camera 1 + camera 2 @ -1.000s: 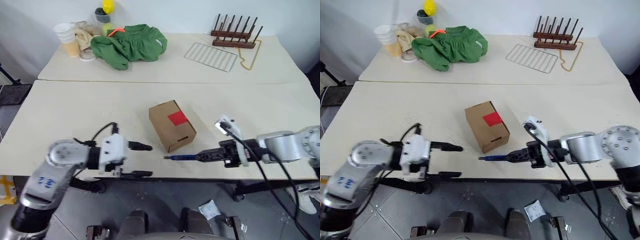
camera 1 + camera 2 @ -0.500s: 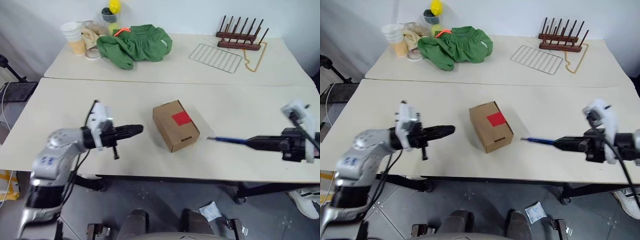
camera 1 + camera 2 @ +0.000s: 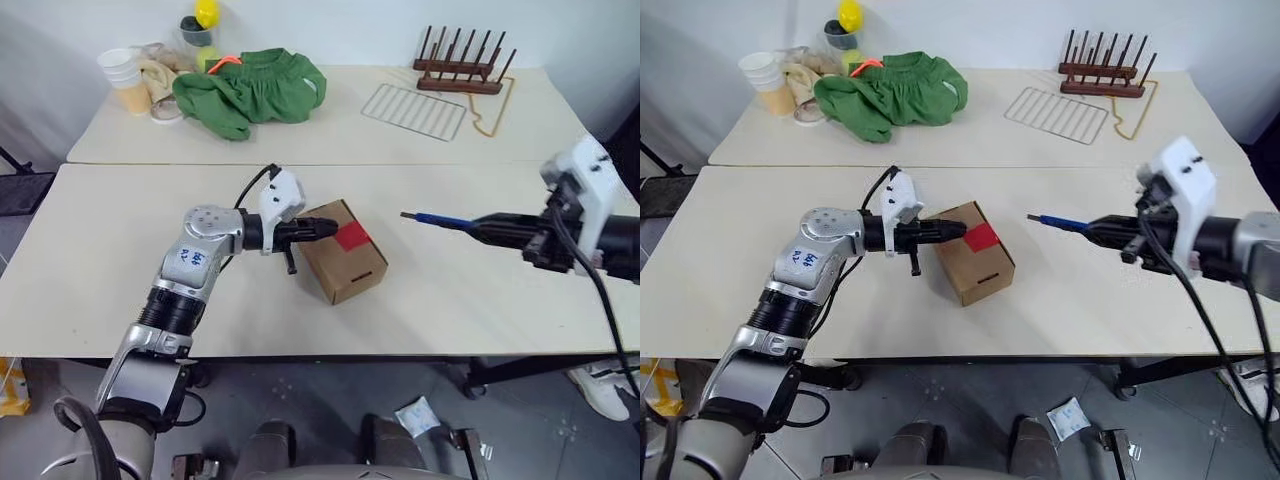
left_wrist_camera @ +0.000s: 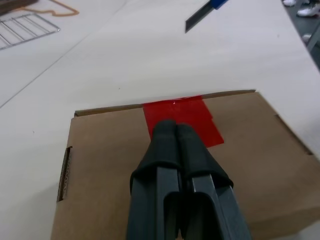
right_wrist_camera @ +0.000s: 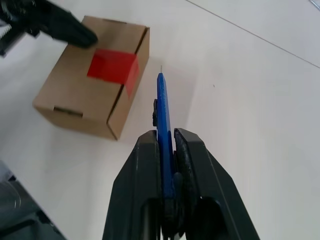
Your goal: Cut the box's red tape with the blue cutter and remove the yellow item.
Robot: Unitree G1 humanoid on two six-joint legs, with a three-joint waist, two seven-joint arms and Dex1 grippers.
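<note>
Brown corrugated box (image 3: 343,251), flaps closed, square red tape (image 3: 352,236) on top, matte bench (image 3: 120,230). Left gripper (image 3: 330,227) pressed together over the box top. Right gripper (image 3: 478,227) pinching slim blue cutter (image 3: 436,219).

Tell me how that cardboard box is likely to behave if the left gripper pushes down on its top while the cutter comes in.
The box looks small and probably light, so a sideways nudge might slide it on the smooth table. It sits flat and low, so it seems unlikely to tip. The shut left gripper over its top near the red tape could steady it.

Silver arms — black fingers (image 4: 165,145), cables
</note>
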